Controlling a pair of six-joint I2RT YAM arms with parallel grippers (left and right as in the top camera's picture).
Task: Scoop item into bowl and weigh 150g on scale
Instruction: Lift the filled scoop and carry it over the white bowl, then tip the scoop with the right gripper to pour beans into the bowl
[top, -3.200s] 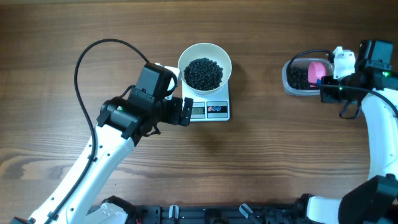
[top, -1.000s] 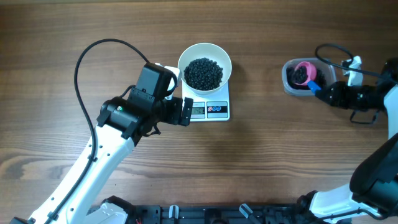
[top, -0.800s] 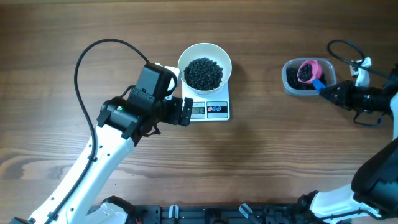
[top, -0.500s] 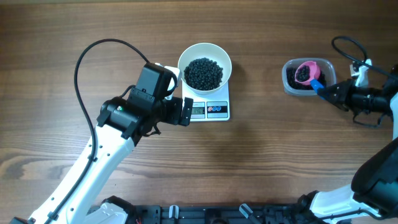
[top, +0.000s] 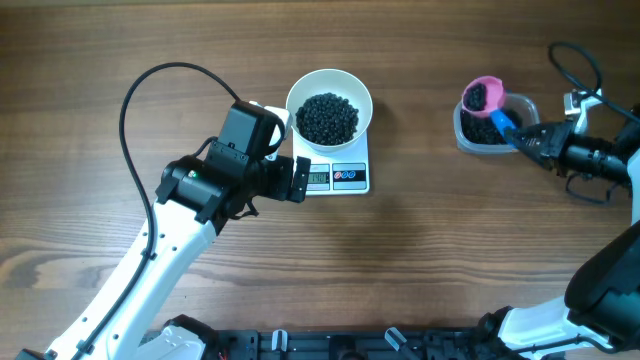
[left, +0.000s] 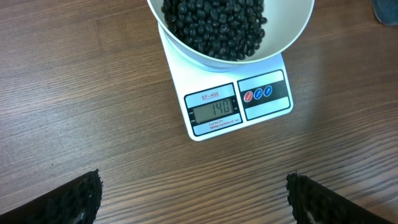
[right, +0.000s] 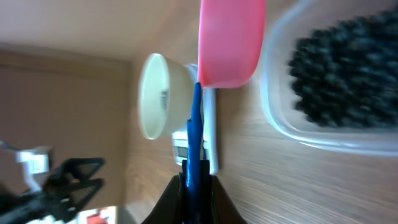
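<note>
The white bowl (top: 291, 108) stands on the white scale (top: 355, 186) and holds a heap of black beans (top: 328, 118). In the left wrist view the bowl (left: 292, 37) sits above the scale's display (left: 214, 109), which reads 140. My left gripper (top: 303, 180) is open just left of the scale, with nothing between its fingers (left: 78, 199). My right gripper (top: 525, 138) is shut on the blue handle (right: 194, 137) of a pink scoop (top: 482, 95). The scoop carries beans and hangs over the tub's left rim.
A clear plastic tub (top: 520, 105) at the right still holds black beans (right: 339, 74). Bare wooden table lies between the scale and the tub. A black cable (top: 135, 95) loops at the left, above my left arm.
My right gripper has lifted the pink scoop, loaded with beans, out of the tub and carried it up and a little left. The left arm, bowl and scale have not moved.
</note>
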